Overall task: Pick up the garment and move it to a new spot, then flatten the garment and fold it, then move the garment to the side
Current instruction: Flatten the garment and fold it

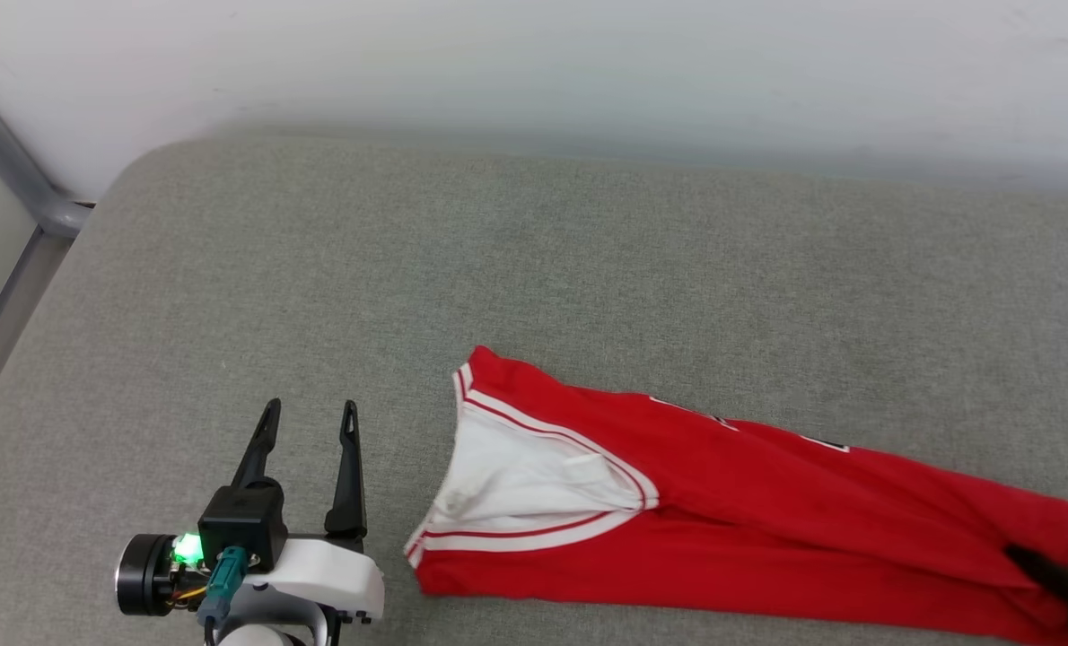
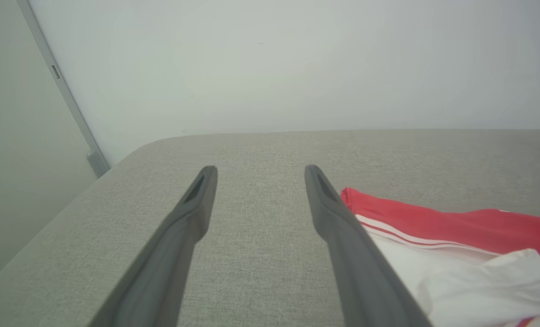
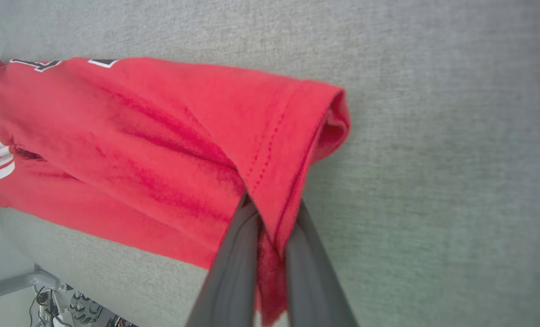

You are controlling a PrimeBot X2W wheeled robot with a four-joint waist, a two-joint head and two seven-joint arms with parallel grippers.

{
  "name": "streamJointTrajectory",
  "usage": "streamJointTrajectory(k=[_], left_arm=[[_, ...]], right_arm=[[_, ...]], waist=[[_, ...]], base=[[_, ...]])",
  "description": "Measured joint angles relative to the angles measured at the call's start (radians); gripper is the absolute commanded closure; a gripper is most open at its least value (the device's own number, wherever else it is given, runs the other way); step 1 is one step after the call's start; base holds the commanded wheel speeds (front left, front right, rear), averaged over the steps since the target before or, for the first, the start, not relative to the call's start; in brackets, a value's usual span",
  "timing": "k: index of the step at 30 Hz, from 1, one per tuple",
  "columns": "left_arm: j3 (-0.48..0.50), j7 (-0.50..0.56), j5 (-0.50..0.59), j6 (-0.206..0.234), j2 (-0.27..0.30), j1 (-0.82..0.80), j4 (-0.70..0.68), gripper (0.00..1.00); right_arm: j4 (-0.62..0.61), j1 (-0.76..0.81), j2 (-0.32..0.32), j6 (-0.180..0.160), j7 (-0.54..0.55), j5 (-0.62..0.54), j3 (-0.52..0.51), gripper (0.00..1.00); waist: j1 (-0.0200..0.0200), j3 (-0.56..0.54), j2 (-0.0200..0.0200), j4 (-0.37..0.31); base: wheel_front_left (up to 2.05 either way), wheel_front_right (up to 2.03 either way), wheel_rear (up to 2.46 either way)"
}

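**Left gripper idle & open; right gripper clamped on shirt hem**

Left gripper sits nearest the head cam, lower left of frame, its 2 dark fingers spread wide w/ nothing between them. They point up-frame over bare grey cushion, just left of the shirt and not touching it.

Shirt: 1 only, red, bunched into a long narrow strip. It lies on the cushion across the lower centre to lower right of the head view. Long axis runs approx left-right, dropping a bit toward the lower right corner. Left end is the white part w/ red-and-white striped trim, its opening facing left. Right end is the red hem. Bits of black, white-edged print peek out along the upper edge; can't read them.

Right gripper is at the lower right corner of the head view, at the hem end. In the right wrist view its 2 fingers are closed tight on a fold of red hem; cloth is pinched between them and hangs out below.

Count: 2 grippers, 2 fingers each, 1 shirt. Pale wall fills the top of frame; 1 grey rail at upper left.
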Motion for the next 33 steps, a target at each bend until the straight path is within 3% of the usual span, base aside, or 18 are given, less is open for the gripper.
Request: streamJointTrajectory(k=[8,15,21,27,33], left_arm=[[0.07,0.0,0.037,-0.079,-0.052,0.033,0.006,0.0],[0.114,0.0,0.072,-0.111,-0.083,0.066,0.01,0.0],[0.128,0.0,0.097,-0.131,-0.107,0.074,0.01,0.0],[0.135,0.0,0.113,-0.154,-0.127,0.064,0.015,0.0],[0.14,0.0,0.122,-0.166,-0.141,0.037,0.023,0.0]], right_arm=[[0.048,0.0,-0.088,-0.001,-0.001,0.021,-0.041,1.0],[-0.081,0.006,-0.094,-0.001,0.082,0.047,-0.034,1.0],[-0.255,0.002,-0.011,-0.001,0.152,0.094,-0.027,1.0],[-0.357,-0.079,0.067,-0.001,0.188,-0.008,0.035,1.0],[-0.351,-0.202,0.171,-0.001,0.227,-0.107,0.138,1.0]], waist=[[0.0,-0.027,0.0,-0.004],[0.0,-0.055,0.0,-0.007],[0.0,-0.057,0.0,-0.003],[0.0,-0.032,0.0,0.014],[0.0001,0.0,0.0,0.033]], base=[[0.0,0.0,0.0],[0.0,0.0,0.0],[0.0,0.0,0.0],[0.0,0.0,0.0],[0.0,0.0,0.0]])
